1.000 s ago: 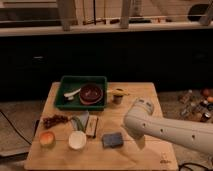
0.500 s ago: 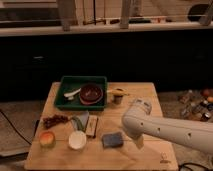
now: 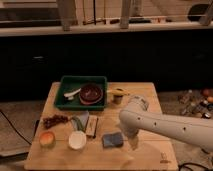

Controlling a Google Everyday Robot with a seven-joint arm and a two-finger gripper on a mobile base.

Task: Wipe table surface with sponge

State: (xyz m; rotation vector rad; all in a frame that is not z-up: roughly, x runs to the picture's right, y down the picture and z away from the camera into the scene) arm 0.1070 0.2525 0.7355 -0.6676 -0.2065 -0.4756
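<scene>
**Gripper just right of sponge, nothing held**

Table surface [image 3: 70, 159]: light wood planks, roughly square, fills the lower middle of the view. Small dark mark [image 3: 162, 160] near the front right corner.

Arm [image 3: 170, 127]: white, comes in from the right edge and lies across the right half of the table. Its rounded elbow sits over the table's middle right.

Tray [image 3: 62, 85]: green, at the back left of the table. It holds a dark red bowl [image 3: 91, 93] on the right and a pale object [image 3: 72, 93] on the left; can't tell what that one is.

Just right of the tray: a small yellowish item [image 3: 117, 94], unclear.

Front left group:
- dark red cluster [image 3: 55, 120], left
- orange round fruit [image 3: 47, 139], near the front left edge
- white cup [image 3: 77, 140], just right of the fruit
- pale narrow block [image 3: 91, 127], behind the cup, lying flat

Sponge [image 3: 113, 139]: blue-grey pad, flat on the table, front centre, right of the cup and apart from it.

Gripper [image 3: 134, 143]: hangs down from the elbow, just right of the sponge and low over the wood. Jaws spread wide, gripping nothing. It doesn't touch the sponge.
</scene>
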